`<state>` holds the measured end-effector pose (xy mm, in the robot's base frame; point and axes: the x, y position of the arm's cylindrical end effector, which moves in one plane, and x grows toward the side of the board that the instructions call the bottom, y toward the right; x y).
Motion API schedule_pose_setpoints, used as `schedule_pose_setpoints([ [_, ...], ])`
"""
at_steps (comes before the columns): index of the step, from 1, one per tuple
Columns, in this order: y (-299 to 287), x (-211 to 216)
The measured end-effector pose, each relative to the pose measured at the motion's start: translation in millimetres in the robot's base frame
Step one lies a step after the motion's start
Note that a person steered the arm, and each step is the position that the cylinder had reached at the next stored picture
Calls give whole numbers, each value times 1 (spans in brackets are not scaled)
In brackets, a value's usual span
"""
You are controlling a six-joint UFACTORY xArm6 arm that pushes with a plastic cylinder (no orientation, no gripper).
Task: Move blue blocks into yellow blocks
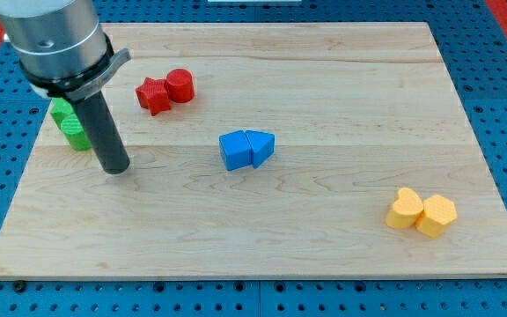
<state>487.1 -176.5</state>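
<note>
The robot's dark rod stands on the wooden board [324,53] with my tip [114,169] planted on bare wood, touching no block and holding nothing; it is a plain pusher with no jaws to open or close.

Taking the blue pair as the landmark: the blue cube [234,151] and the blue wedge-shaped block [261,146] sit touching each other near the middle of the board, the cube on the view's left. My tip lies well apart from them toward the view's left and slightly lower. The yellow heart-shaped block [404,210] and the yellow hexagonal block [436,215], also touching, lie well apart from the blue pair toward the view's right and bottom.

Tip, blues and yellows thus fall roughly along one slanting line, with the blues between; the tip looks already on the far side needed for a push, though probably a shade too low.

Above-left of the blue pair sit a red star block [153,95] and a red cylinder [180,84]; green blocks [70,125] stand partly hidden behind the rod.
</note>
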Motion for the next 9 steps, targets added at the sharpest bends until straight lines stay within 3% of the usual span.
schedule_pose_setpoints([
  [4,5,5],
  [6,84,-8],
  [9,155,-35],
])
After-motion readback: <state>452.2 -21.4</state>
